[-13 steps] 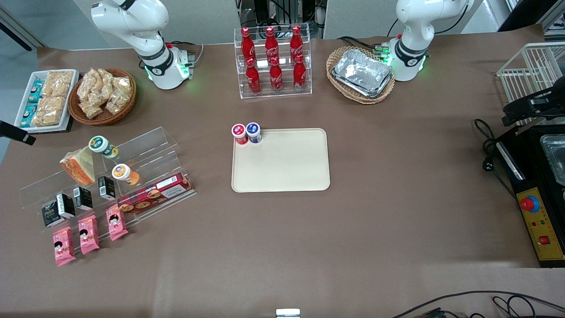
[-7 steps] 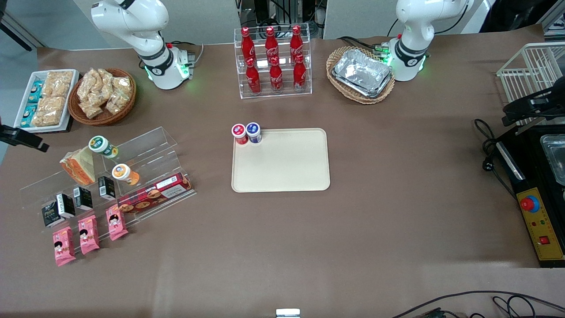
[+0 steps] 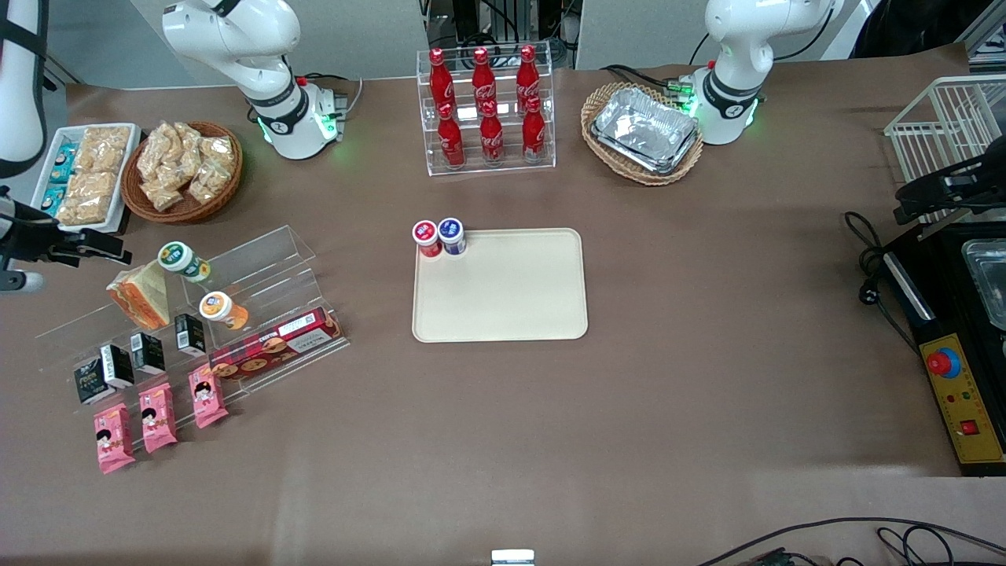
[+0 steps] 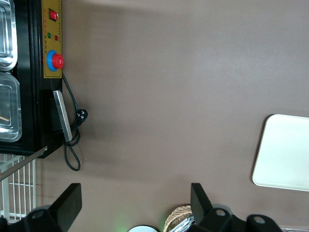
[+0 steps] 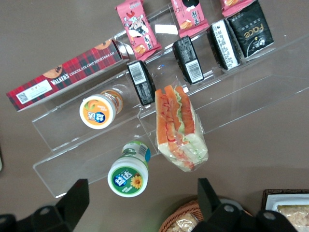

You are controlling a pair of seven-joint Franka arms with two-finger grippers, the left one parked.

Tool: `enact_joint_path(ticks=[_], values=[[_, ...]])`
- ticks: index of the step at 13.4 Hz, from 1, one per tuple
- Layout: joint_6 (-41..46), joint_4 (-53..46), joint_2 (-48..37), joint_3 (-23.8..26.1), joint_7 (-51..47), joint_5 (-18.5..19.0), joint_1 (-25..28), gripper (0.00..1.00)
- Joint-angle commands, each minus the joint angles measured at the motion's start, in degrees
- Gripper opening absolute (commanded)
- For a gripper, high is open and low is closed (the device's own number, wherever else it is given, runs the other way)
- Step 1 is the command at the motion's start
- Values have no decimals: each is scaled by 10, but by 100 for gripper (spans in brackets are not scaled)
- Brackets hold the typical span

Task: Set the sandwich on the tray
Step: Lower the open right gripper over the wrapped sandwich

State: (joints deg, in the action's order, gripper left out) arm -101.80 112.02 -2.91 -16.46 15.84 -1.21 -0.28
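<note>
On the clear plastic shelf (image 3: pixel 236 291) toward the working arm's end of the table sits the sandwich (image 3: pixel 141 295), wrapped in clear film, with orange and pale layers showing; it leans on an upper step of the shelf. Right beside it stands a little tub with a green and white lid (image 3: pixel 182 261); another little tub with an orange lid (image 3: pixel 222 309) stands a step lower, nearer the front camera. Small black packs (image 3: pixel 118 365) stand in a row on the step below the sandwich; pink snack packs (image 3: pixel 157 417) stand lowest, nearest the front camera; a long red cookie box (image 3: pixel 275 346) lies along the shelf beside them.

The gripper (image 3: pixel 86 246) hangs in the air just beside the sandwich, toward the edge of the table; its two fingers are spread wide and hold nothing; in the right wrist view the sandwich (image 5: pixel 179 128) lies near the gap between the fingers (image 5: pixel 77 198), with the green-lid tub (image 5: pixel 128 174) close by.

The tray (image 3: pixel 503 299) lies flat in the middle of the table, well apart from the sandwich; a red-lid tub (image 3: pixel 426 236) and a blue-lid tub (image 3: pixel 451 234) stand at one corner of it, farthest from the front camera; the rest of the tray is bare. A basket of snack bags (image 3: pixel 182 169) and a white tray of snacks (image 3: pixel 82 177) sit farther from the front camera than the shelf.
</note>
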Motion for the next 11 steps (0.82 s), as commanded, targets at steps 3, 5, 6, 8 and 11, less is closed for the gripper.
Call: enact_joint_path(ticks=[3, 5, 6, 8, 11], values=[[-96, 91, -12, 2, 29, 8, -8, 100], [-117, 99, -2, 3, 31, 30, -7, 100], [-125, 101, 1, 3, 31, 42, -7, 100], [-133, 101, 6, 3, 31, 55, -7, 100], [-155, 101, 22, 3, 31, 65, -7, 100]])
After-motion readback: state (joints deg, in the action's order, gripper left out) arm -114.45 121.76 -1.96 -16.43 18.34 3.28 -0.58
